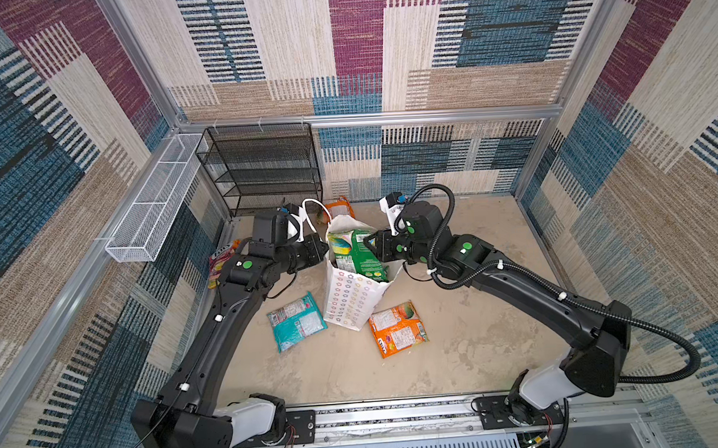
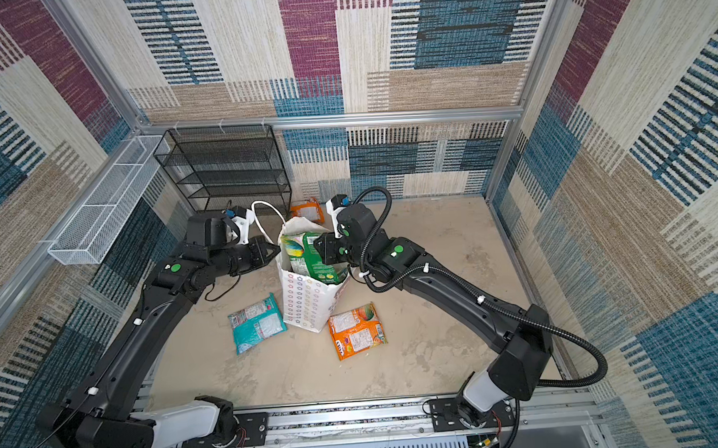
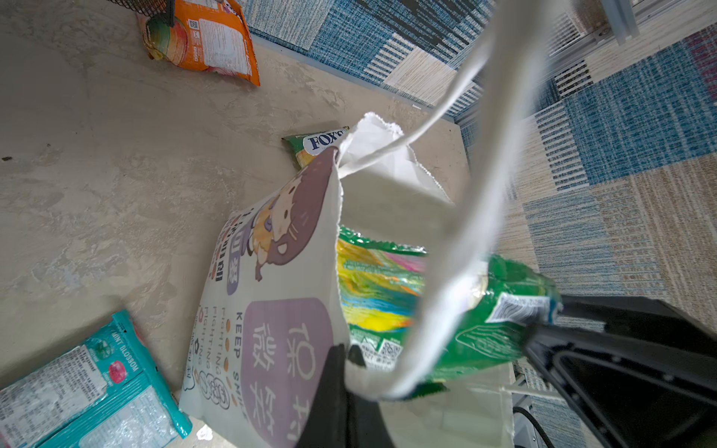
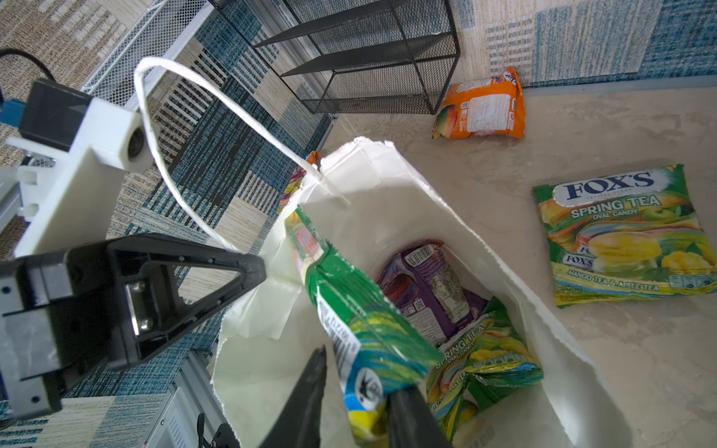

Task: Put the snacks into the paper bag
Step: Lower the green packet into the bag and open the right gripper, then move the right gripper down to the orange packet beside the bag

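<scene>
top views / L side: left hand [image 1: 323, 251] clenched on rim of the paper bag [image 1: 352, 296]. Prob. there to hold the mouth open and the bag upright.
top views / R side: right hand [image 1: 368, 243] over the bag mouth, green pouch [image 1: 365, 258] standing half in, top end sticking out.
top views / to do: teal pouch [image 1: 297, 321] + orange pouch [image 1: 397, 329] lie flat on the desk [image 1: 478, 332], just beside the bag base.
L wrist / grip: finger pinches the bag wall at the rim; cord handle [image 3: 465, 232] loops loose across the lens.
R wrist / R hand: pouch edge sits betw. the fingers, one touching, a gap at the other. Fingers opening, letting it go.
R wrist / inside: purple pouch [image 4: 426, 287] + Spring Tea pouch [image 4: 481, 360] at the bottom; green one prob. props on them.
R wrist / outside: FOX'S pouch [image 4: 628, 236] on the desk beside the bag, rear orange pouch [image 4: 481, 106] by the black mesh rack [image 4: 368, 58].
</scene>
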You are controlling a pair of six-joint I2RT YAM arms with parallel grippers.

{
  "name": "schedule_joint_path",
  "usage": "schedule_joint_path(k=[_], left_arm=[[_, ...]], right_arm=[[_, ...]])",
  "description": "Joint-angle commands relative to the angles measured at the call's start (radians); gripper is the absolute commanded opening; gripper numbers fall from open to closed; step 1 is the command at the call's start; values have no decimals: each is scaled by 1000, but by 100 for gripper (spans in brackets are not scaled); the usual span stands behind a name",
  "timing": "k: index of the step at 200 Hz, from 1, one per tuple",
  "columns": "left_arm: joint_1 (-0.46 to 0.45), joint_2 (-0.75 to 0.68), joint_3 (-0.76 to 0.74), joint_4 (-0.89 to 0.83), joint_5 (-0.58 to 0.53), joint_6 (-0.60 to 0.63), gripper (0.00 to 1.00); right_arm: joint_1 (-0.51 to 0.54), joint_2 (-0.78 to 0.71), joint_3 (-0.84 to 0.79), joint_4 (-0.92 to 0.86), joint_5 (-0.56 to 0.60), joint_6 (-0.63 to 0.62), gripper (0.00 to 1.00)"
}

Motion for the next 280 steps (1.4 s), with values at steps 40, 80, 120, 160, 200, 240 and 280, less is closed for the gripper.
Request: schedule_joint_path(k=[40, 80, 120, 160, 200, 240, 280], left_arm=[[-1, 8, 12, 2, -46, 9, 0], [-1, 13, 15, -10, -65, 10, 0], [-1, 18, 19, -18, -68, 12, 0], [-1, 18, 19, -18, -68, 12, 0], [-1, 21, 19, -17, -66, 12, 0], [-1, 18, 18, -14, -66, 13, 0], [-1, 21, 18, -15, -63, 13, 0]], right_arm=[[2, -4, 53, 15, 15, -7, 47], [2, -4, 135, -36, 18, -30, 57], [1, -71, 155, -82, 42, -56, 76], [0, -230, 34, -104, 136, -75, 100], [-4, -424, -161, -132, 257, -43, 100], [-21, -613, -396, -148, 295, 58, 100], [-25, -691, -627, -111, 219, 137, 100]])
